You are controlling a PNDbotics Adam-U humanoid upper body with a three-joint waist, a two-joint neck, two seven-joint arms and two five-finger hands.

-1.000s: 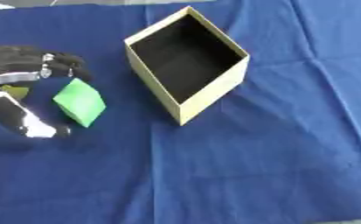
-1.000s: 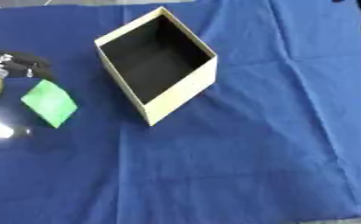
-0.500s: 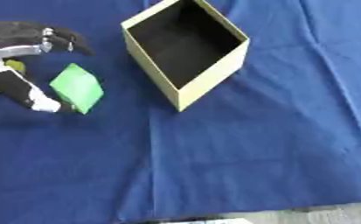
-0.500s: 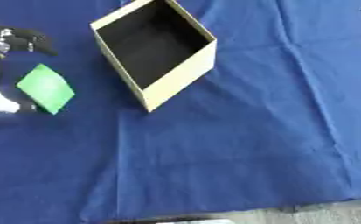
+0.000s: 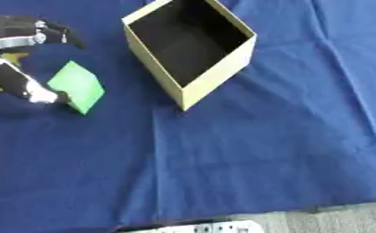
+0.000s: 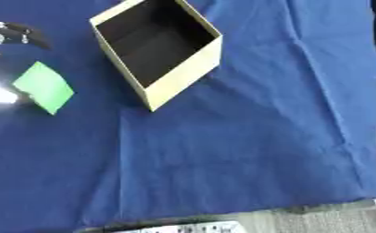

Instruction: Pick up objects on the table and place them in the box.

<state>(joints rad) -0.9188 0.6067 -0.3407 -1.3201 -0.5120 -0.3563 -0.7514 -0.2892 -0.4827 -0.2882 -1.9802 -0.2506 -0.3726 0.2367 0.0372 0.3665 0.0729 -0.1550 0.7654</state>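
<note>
Starting | left hand (image 5: 19, 68) open astride green block (image 5: 77, 86), ungrasped | box (image 5: 192, 43) beyond it empty | placing remains

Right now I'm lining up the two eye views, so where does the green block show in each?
Left eye view: green block at left, just right of the left hand.
Right eye view: nearer the left edge, left of middle height.
Shared landmark: the open box lies up and to its right in both.

Green block (image 5: 77, 86) — plain; box (image 5: 215, 77) tan outside, dark inside; cloth (image 5: 262, 150) blue; left hand (image 5: 15, 59) blk/silver, white-tipped.
</note>
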